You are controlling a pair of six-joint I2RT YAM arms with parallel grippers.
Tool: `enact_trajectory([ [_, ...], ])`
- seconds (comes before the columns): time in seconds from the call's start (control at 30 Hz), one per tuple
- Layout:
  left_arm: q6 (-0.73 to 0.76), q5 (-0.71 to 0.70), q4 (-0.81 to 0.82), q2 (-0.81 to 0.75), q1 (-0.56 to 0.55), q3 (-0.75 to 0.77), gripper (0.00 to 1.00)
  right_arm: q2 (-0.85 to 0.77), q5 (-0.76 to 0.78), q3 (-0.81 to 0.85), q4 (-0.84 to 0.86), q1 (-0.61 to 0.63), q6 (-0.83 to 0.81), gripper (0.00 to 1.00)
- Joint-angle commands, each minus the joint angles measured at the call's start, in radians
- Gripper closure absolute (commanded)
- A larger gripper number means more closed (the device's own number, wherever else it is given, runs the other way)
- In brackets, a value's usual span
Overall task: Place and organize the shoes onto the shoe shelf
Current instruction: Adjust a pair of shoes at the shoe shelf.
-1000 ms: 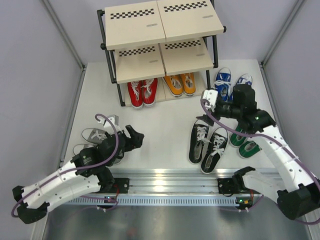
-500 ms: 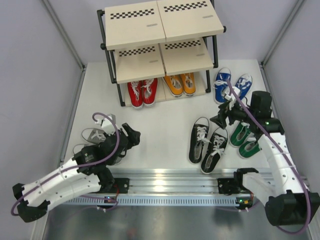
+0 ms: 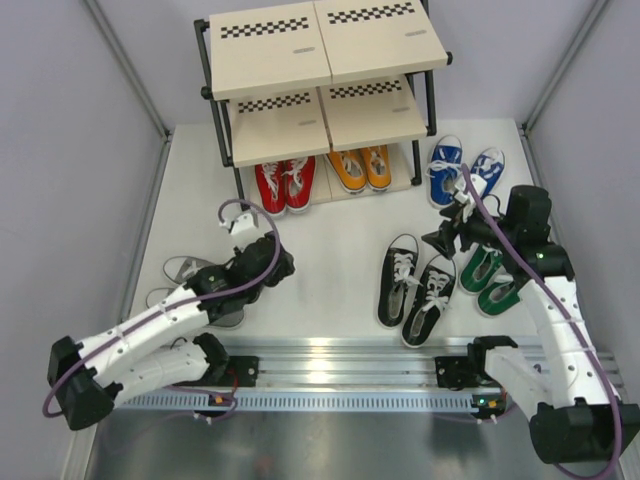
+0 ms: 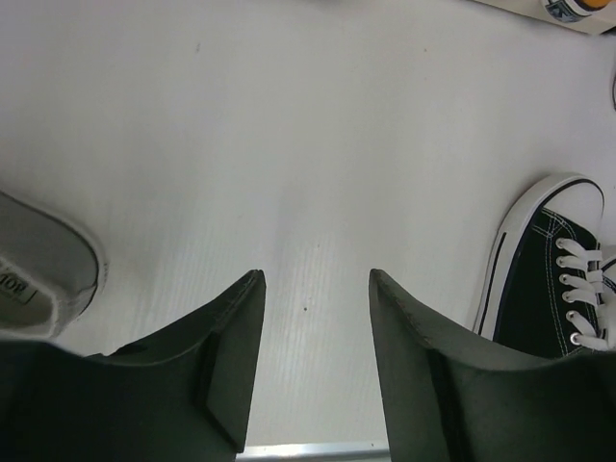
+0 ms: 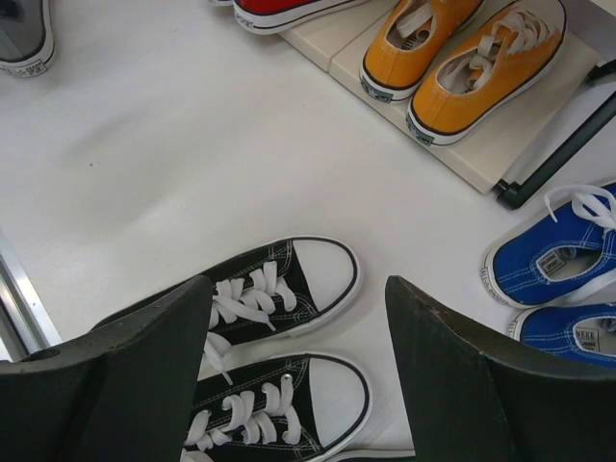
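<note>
Your shelf [image 3: 270,60] stands at 12 o'clock on the desk [image 3: 330,235]. It has three boards, and only the bottom one carries shoes: the red pair [image 3: 284,186] on its left half and the orange pair [image 3: 362,168] on its right. Both sit side by side with toes tucked in and heels out, which looks like the pattern to follow. That makes two pairs shelved out of six, twelve shoes in all. The other four pairs sit on the desk: the blue pair [image 3: 443,172] at 1 o'clock just beside the shelf's right legs, the black pair [image 3: 400,280] at 4 o'clock, the green pair [image 3: 482,272] at 3 o'clock partly under your right arm, and the grey pair [image 3: 185,268] at 8 o'clock partly under your left arm. Your right tool [image 5: 298,282] hovers over the black pair, fingers spread wide with nothing between them, probably lined up to take one of those shoes. Your left tool [image 4: 313,279] hangs over bare desk between grey and black, fingers moderately parted, holding nothing.
</note>
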Motion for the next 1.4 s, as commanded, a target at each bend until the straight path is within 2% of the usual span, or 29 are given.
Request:
enact_trajectory([
  [0.0,0.109,0.131,0.311,0.105,0.052,0.045,0.48,-0.02,-0.04,0.005,0.007,-0.013,0.013,0.28],
  [0.1,0.205,0.196,0.468,0.251,0.095,0.081,0.54,-0.023,-0.043,0.003,0.01,-0.015,0.015,0.28],
  [0.13,0.256,0.208,0.566,0.293,0.098,0.119,0.54,-0.023,-0.043,0.002,0.012,-0.015,0.015,0.27],
  [0.23,0.345,0.212,0.677,0.463,0.109,0.192,0.57,-0.022,-0.045,-0.003,0.015,-0.013,0.013,0.27],
  [0.33,0.412,0.143,0.763,0.613,0.111,0.284,0.55,-0.016,-0.049,-0.006,0.019,-0.013,0.01,0.28],
  [0.5,0.526,0.08,1.052,0.776,0.12,0.327,0.53,-0.009,-0.054,-0.009,0.021,-0.013,0.005,0.28],
  [0.6,0.543,0.116,1.08,0.9,0.152,0.403,0.52,-0.008,-0.051,-0.012,0.024,-0.013,0.002,0.27],
  [0.8,0.575,0.143,1.082,1.026,0.201,0.508,0.5,-0.009,-0.052,-0.015,0.024,-0.013,-0.002,0.28],
  [1.37,0.571,0.192,1.235,1.163,0.227,0.557,0.46,-0.011,-0.048,-0.018,0.027,-0.015,-0.013,0.3],
])
